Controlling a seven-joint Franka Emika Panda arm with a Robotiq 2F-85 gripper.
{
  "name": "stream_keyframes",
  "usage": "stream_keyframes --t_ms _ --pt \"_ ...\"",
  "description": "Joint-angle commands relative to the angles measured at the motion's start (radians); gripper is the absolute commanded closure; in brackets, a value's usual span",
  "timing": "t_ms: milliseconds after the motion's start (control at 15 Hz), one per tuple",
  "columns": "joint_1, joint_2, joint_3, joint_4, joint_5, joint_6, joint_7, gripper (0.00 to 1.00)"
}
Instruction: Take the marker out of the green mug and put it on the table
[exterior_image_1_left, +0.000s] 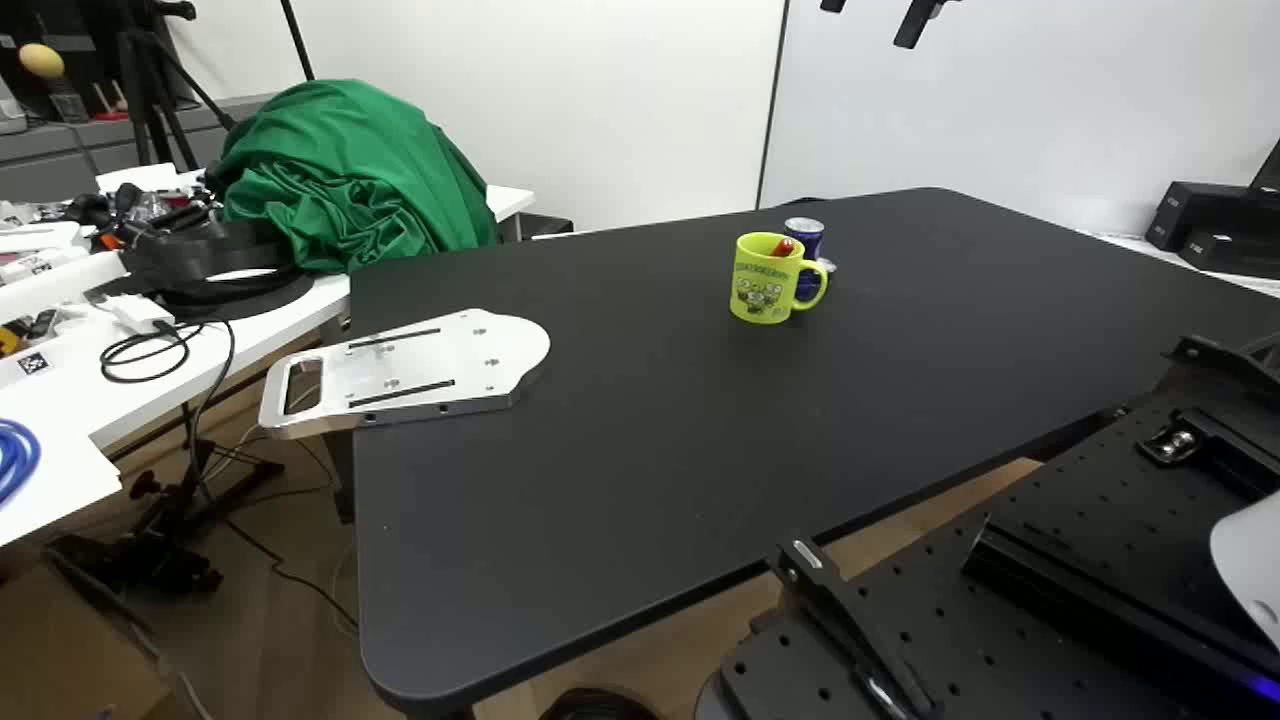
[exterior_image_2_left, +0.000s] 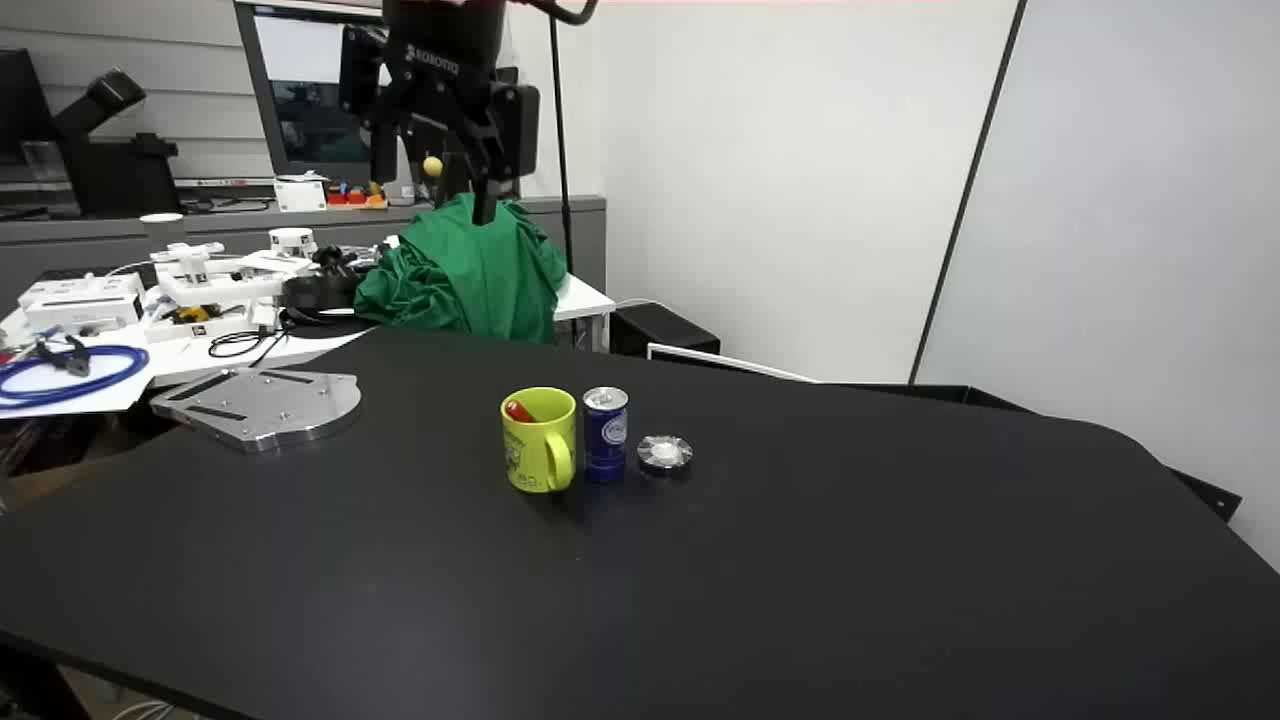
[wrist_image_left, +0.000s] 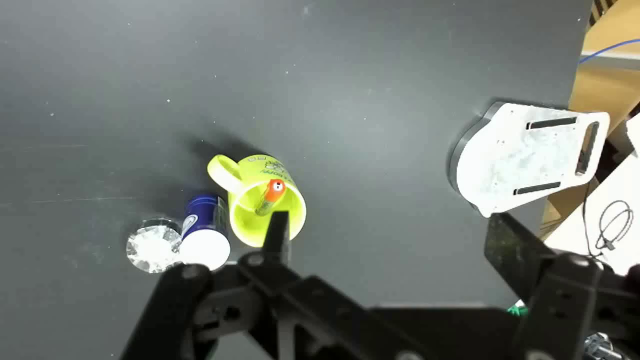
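Note:
The green mug (exterior_image_1_left: 765, 280) stands upright on the black table (exterior_image_1_left: 600, 450), its handle to one side. It shows in both exterior views (exterior_image_2_left: 540, 455) and in the wrist view (wrist_image_left: 260, 167). The marker (wrist_image_left: 272, 195) leans inside the mug, its red-orange end at the rim. In the exterior views only its red end (exterior_image_1_left: 783, 247) (exterior_image_2_left: 518, 411) shows; the rest is hidden by the mug's wall. My gripper (wrist_image_left: 390, 220) is open and empty, high above the table. In an exterior view its fingers (exterior_image_2_left: 434, 195) hang well above the mug, toward the metal plate's side.
A blue can (exterior_image_2_left: 605, 440) stands close beside the mug. A small clear glass-like disc (exterior_image_2_left: 665, 453) lies beside the can. A silver metal plate (exterior_image_1_left: 420, 365) overhangs the table's edge. A cluttered white desk with a green cloth (exterior_image_1_left: 350, 180) adjoins the table.

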Motion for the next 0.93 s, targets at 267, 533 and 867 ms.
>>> stream_keyframes --t_ms 267,533,867 --pt "-0.020 0.001 0.019 0.002 0.007 -0.004 -0.005 0.00" --pt "-0.020 0.001 0.019 0.002 0.007 -0.004 -0.005 0.00" --pt "-0.018 0.121 0.012 0.111 0.039 -0.022 0.001 0.00"
